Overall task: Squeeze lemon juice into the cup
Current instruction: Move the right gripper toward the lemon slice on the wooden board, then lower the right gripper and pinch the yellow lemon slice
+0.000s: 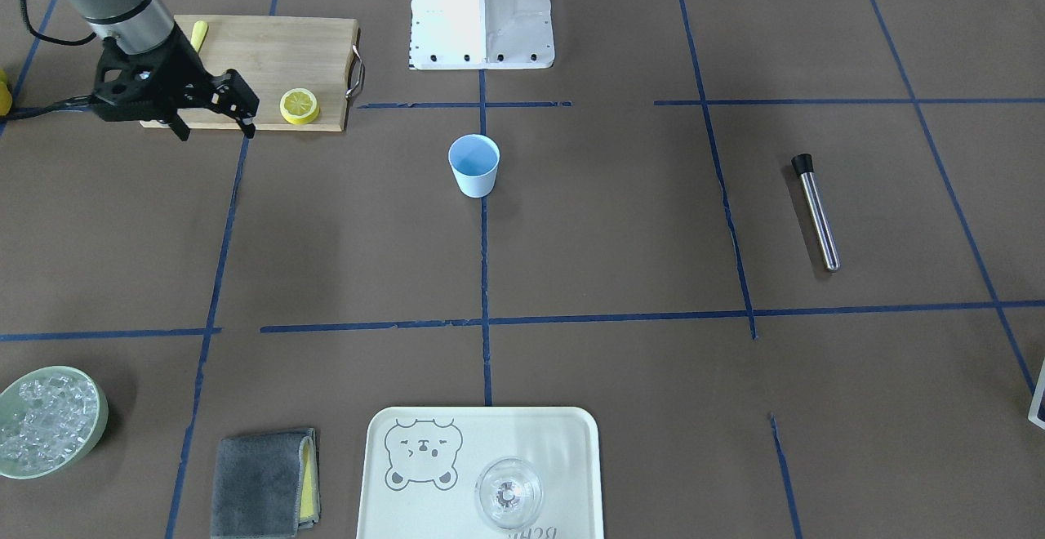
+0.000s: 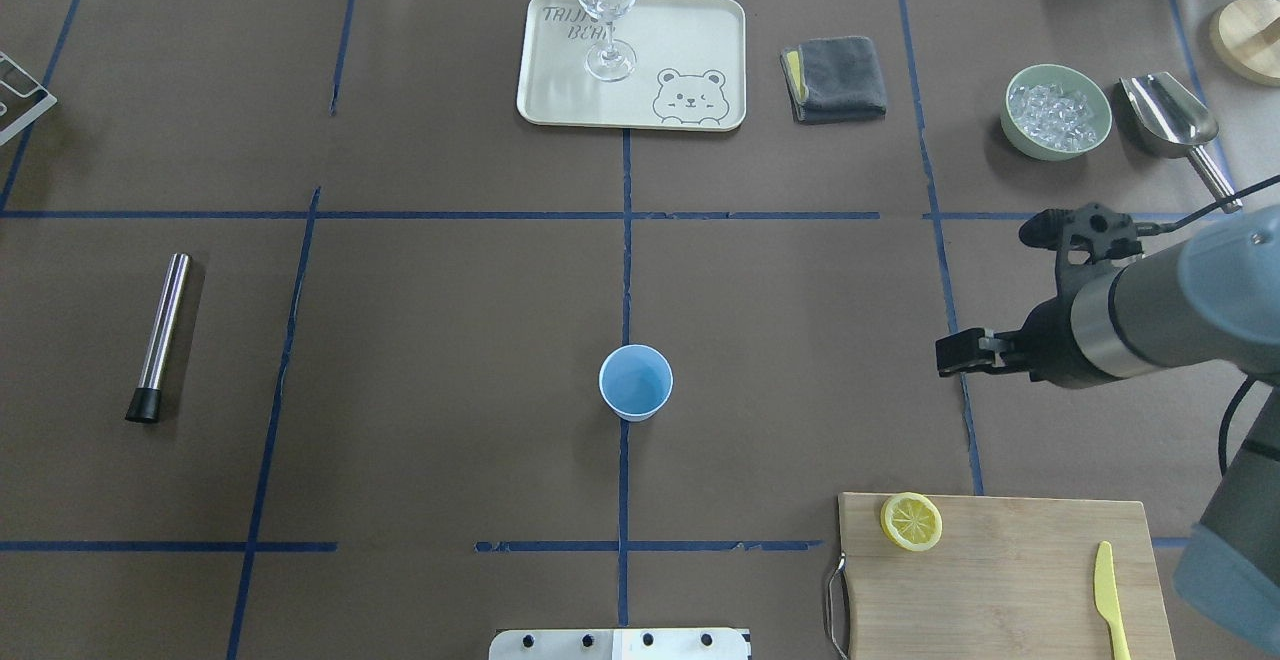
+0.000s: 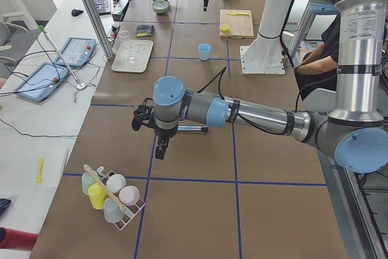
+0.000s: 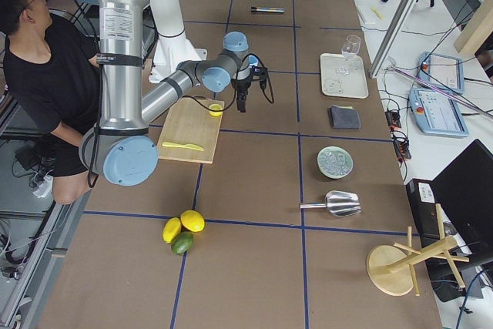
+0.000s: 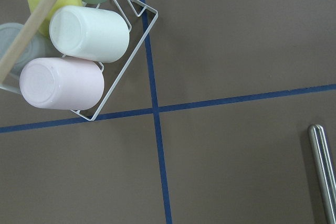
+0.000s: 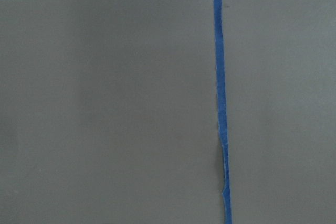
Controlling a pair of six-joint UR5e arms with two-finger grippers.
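The lemon (image 2: 911, 521) is a round yellow piece lying cut face up at the front corner of a wooden cutting board (image 2: 1020, 580); it also shows in the front-facing view (image 1: 300, 106). The light-blue cup (image 2: 635, 382) stands upright and empty at the table's middle, also in the front-facing view (image 1: 473, 165). My right gripper (image 1: 214, 129) is open and empty, hovering beside the board, a short way from the lemon. My left gripper (image 3: 159, 150) shows only in the exterior left view, far from both, near a cup rack; it is open.
A yellow knife (image 2: 1105, 590) lies on the board. A metal muddler (image 2: 160, 335) lies on my left. At the far side are a tray (image 2: 560, 90) with a clear glass (image 2: 606, 0), a grey cloth (image 2: 835, 78), a bowl of ice (image 2: 1057, 110) and a scoop (image 2: 1170, 115).
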